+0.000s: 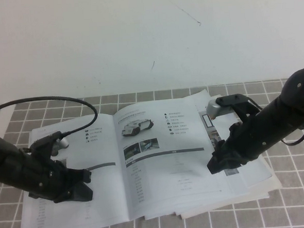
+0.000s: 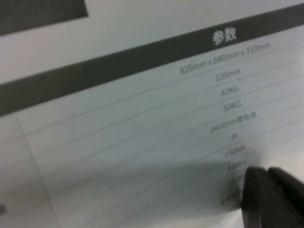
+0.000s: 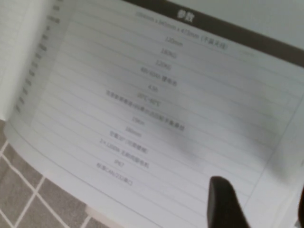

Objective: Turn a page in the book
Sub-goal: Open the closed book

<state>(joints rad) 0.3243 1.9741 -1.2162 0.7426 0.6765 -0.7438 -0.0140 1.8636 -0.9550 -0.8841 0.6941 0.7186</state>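
The book (image 1: 92, 148) lies open on the checked cloth. Its right-hand leaf is the page (image 1: 165, 165), which shows a white-black robot vehicle (image 1: 137, 128) above a grey header bar. My right gripper (image 1: 219, 165) is low over the page's outer edge, open. In the right wrist view (image 3: 261, 204) one dark finger (image 3: 223, 202) is over the page's table lines (image 3: 142, 95). My left gripper (image 1: 80, 192) rests on the left-hand leaf, shut. Its fingers (image 2: 259, 194) are together on the printed table (image 2: 142, 118) in the left wrist view.
Several loose leaves (image 1: 259, 182) fan out under the page at the right. The grey-and-white checked cloth (image 1: 292, 209) covers the table, with a white wall (image 1: 137, 37) behind. A black cable (image 1: 48, 102) arcs over the book's left half.
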